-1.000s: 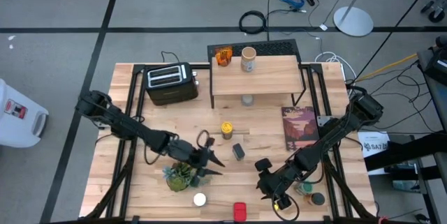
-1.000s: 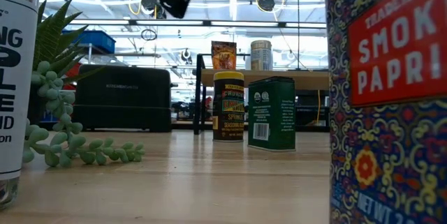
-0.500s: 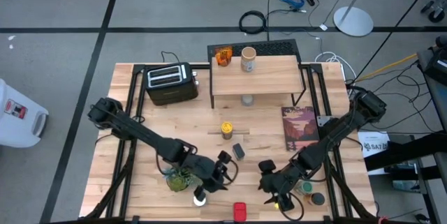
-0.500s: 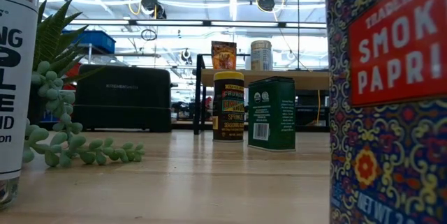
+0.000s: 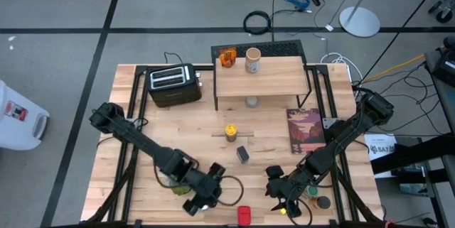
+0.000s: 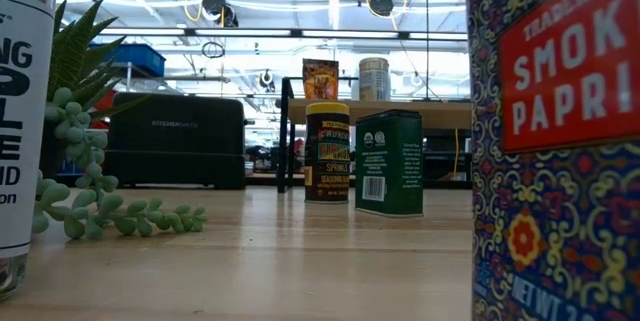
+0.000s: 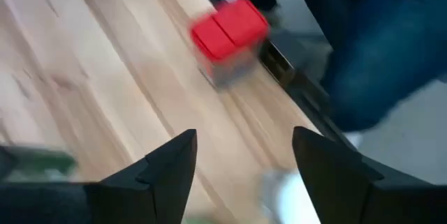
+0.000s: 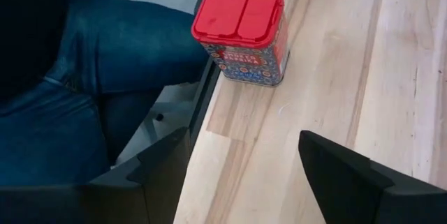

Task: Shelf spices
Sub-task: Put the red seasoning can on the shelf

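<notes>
1. The left gripper [image 5: 199, 204], fingers spread wide and holding nothing, hangs low near the red-lidded patterned metal tin [image 5: 244, 215], over the white-capped shaker, which it hides.
2. It should probably centre on the shaker before closing.
3. The right gripper [image 5: 282, 201], also wide open, waits on the tin's other side.
4. The wooden-topped black wire shelf [image 5: 274, 79] stands well away from the tin, already holding an orange pouch and a jar.
</notes>
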Robot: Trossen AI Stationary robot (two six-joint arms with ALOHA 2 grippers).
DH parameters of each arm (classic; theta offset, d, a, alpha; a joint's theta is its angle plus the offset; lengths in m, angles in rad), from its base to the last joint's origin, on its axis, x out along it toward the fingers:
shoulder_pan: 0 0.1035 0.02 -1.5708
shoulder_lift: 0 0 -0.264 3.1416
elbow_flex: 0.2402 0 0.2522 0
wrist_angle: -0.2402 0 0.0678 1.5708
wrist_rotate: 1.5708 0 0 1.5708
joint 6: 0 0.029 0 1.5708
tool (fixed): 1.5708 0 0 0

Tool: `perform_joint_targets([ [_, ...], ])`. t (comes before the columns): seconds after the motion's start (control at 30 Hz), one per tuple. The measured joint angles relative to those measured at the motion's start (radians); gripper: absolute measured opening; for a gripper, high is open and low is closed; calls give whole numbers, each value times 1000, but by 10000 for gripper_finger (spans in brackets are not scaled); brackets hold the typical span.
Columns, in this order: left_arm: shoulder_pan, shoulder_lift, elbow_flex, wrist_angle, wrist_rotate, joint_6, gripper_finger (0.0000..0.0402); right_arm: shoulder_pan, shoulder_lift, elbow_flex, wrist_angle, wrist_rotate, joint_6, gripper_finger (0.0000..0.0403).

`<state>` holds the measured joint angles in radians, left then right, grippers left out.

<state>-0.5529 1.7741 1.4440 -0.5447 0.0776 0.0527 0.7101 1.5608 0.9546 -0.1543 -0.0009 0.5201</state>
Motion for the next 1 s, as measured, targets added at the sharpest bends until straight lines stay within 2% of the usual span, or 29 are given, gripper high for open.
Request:
perform_joint_targets([
  [0.23, -71, 0, 21, -144, -27, -193, 247, -2, 0, 0, 0, 1, -5, 258],
  [0.4, -95, 0, 21, -138, -54, -297, 247, -3, 0, 0, -1, 1, -9, 258],
  [0.67, -88, 54, 21, 72, -116, -167, 247, -11, 0, 0, 8, 1, -28, 258],
  [0.73, -67, 71, 21, 110, -116, -163, 247, -13, 0, 0, 13, 1, -27, 258],
  [0.87, -47, 101, 21, 165, -113, -24, 247, -13, 0, 0, 13, 2, -34, 258],
  [1.0, -20, 129, 20, 265, -104, 44, 247, -16, 0, 0, 25, 1, -41, 258],
])
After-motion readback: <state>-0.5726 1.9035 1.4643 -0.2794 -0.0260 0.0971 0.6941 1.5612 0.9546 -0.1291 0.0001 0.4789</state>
